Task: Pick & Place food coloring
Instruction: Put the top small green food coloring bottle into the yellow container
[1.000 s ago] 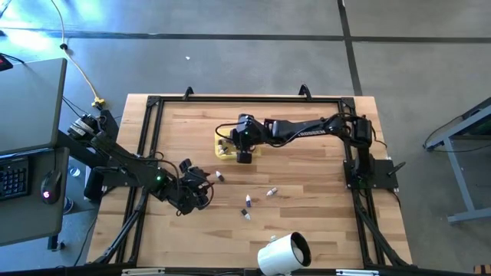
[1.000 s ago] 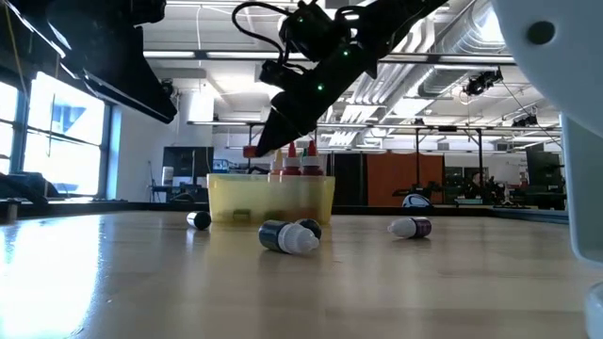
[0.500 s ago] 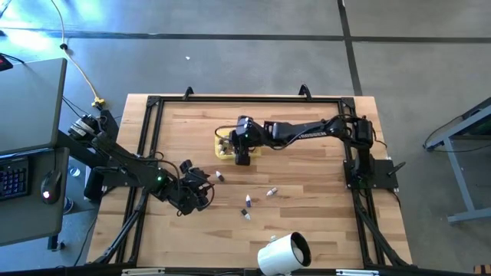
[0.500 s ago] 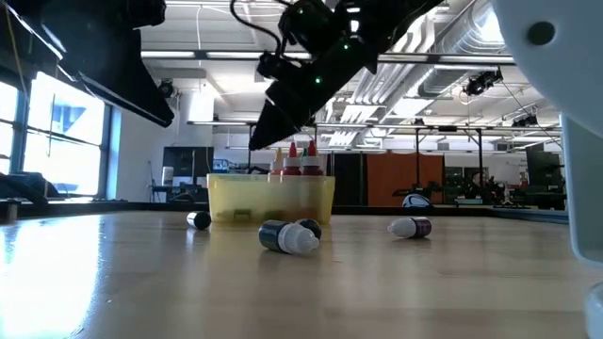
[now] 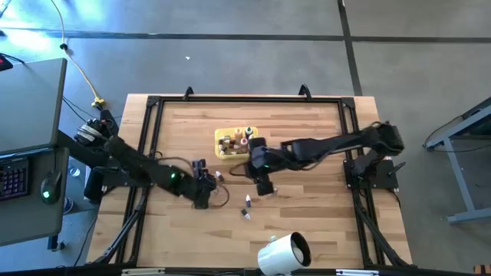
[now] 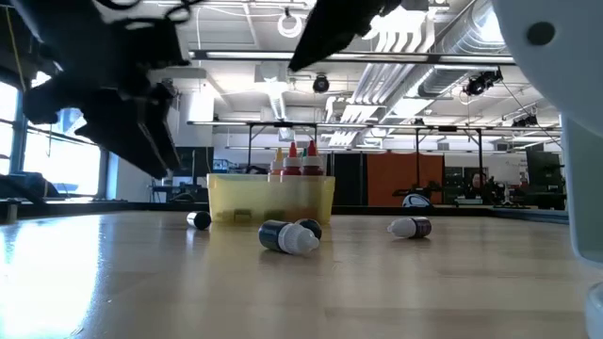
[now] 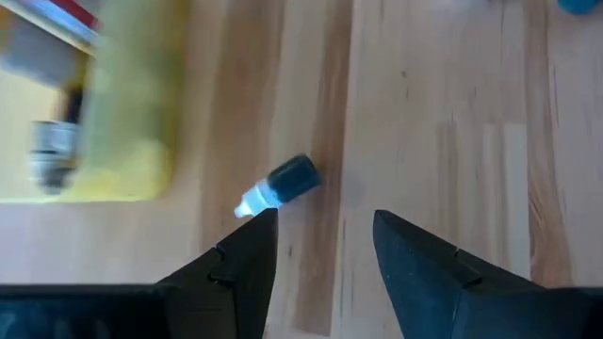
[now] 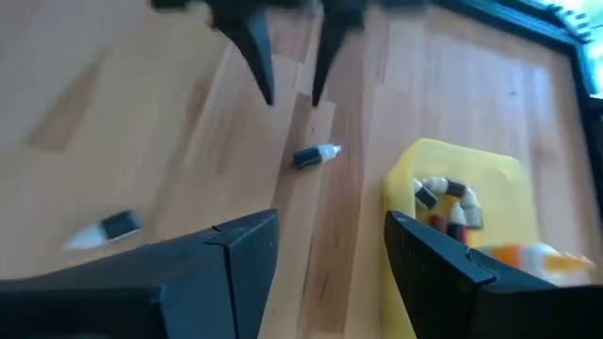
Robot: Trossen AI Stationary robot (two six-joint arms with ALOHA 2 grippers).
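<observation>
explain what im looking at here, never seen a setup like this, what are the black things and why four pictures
The black things are two robot arms at a wooden table, each ending in a two-finger pincer. Four cameras film the same moment: one from above, one level with the tabletop, and one on each arm's wrist.

From above, the left pincer is down near a small dark dropper bottle with a white tip, which its wrist camera shows just ahead of its open fingers. The right pincer hangs over the middle of the table, open and empty.

The small yellow rectangular plastic tray already holds several bottles. A few more lie loose on the wood. The large white cylinder sits at the near edge.
</observation>
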